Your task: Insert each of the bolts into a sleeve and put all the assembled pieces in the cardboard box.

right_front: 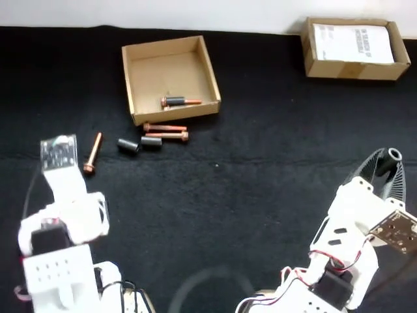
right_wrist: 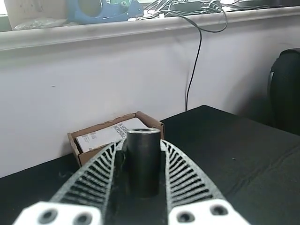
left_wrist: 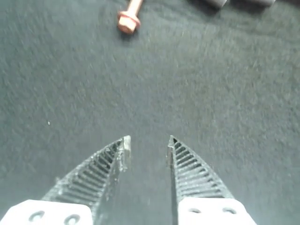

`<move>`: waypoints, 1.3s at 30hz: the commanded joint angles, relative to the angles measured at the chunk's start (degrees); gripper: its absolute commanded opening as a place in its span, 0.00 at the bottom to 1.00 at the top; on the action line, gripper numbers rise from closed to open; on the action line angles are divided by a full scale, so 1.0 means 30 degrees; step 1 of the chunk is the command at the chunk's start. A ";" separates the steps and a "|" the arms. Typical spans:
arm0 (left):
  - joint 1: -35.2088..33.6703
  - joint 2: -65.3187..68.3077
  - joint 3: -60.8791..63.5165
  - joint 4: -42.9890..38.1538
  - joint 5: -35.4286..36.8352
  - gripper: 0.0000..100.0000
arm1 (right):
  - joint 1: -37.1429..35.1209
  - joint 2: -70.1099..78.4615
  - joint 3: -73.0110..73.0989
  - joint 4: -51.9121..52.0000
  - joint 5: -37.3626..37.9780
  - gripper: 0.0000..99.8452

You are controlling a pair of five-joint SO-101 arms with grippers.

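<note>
Outside the cardboard box (right_front: 132,78) lie three bolts (right_front: 92,153) and two sleeves (right_front: 128,146); right fingers (right_wrist: 185,176) pinch another sleeve (right_wrist: 143,159), left fingers (left_wrist: 190,168) spread.

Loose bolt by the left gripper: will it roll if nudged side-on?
Probably rolls in an arc: the bolt has a round shank and wider head, so it should pivot about the shank end. The fuzzy mat likely stops it quickly. Looks like rigid metal, so no flex.
</note>
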 commanded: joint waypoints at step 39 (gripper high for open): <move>0.7927 3.3802 -3.2777 0.7502 -1.5473 0.15 | 0.3033 -0.0249 0.5993 -0.8044 0.3077 0.01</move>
